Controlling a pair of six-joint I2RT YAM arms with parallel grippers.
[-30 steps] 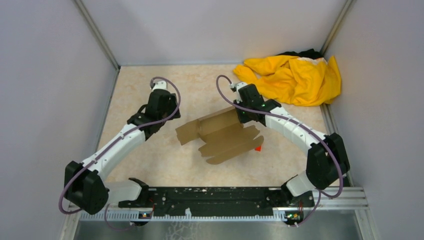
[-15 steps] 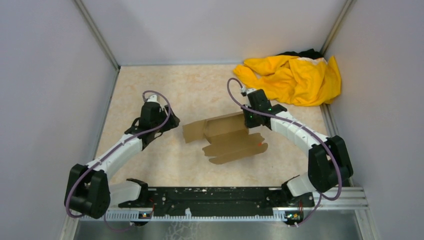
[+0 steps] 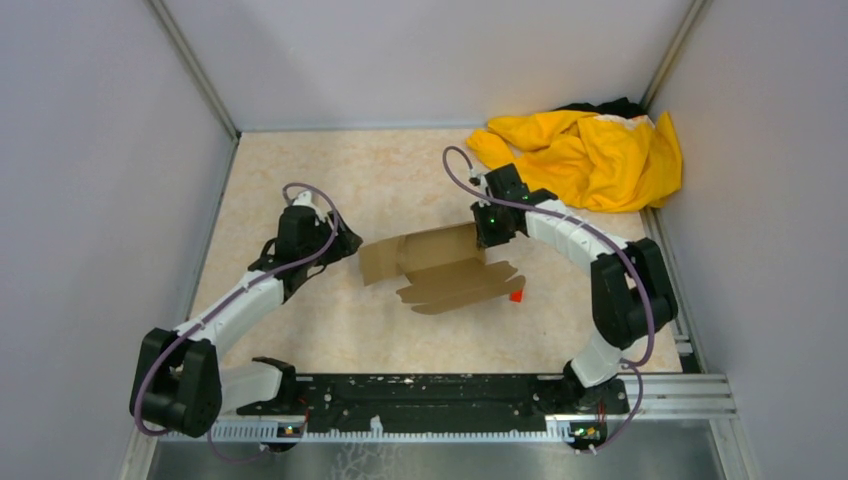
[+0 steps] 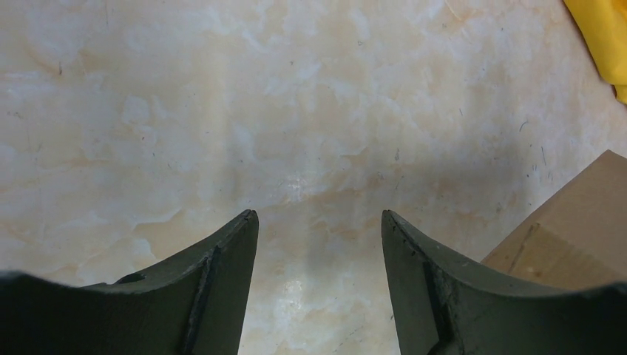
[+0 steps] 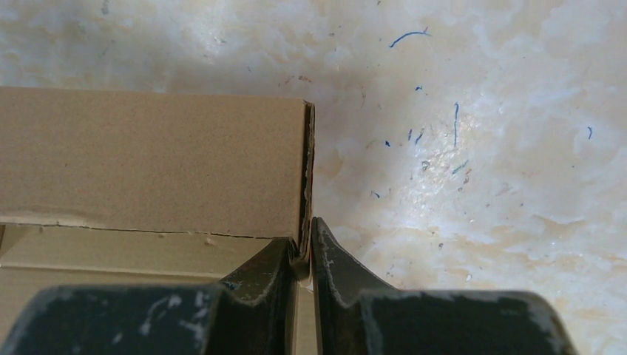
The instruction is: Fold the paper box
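Dragging is what the last second amounts to. My right end effector (image 3: pixel 492 232), pinched on the far right corner of the half-formed, plain brown cardboard paper box (image 3: pixel 440 268), hauled it toward the right and has now brought it back a little to the left. The tiny red block (image 3: pixel 516 296) shows again just off the box's near right tab. Over the same second my left arm has come down from farther back on the beige marbled tabletop (image 3: pixel 400 180), and my left end effector (image 3: pixel 345 243) now sits just beside the box's left flap. I judge this to be positioning rather than folding: one long panel stands raised along the back and the scalloped front flaps lie flat, so the real creasing is yet to be done. The gain is that both arms can now reach the box. In the right wrist view my fingers (image 5: pixel 285 259) are nearly closed, with the thin end edge of that raised panel caught between them. In the left wrist view my jaws stand wide apart over bare tabletop, holding nothing. A corner of the box (image 4: pixel 577 222) lies off to the right, beyond my right finger, and I cannot tell whether it touches. The box sits mid-tabletop between my arms, well apart from the crumpled yellow cloth (image 3: pixel 590 155) in the far right corner.
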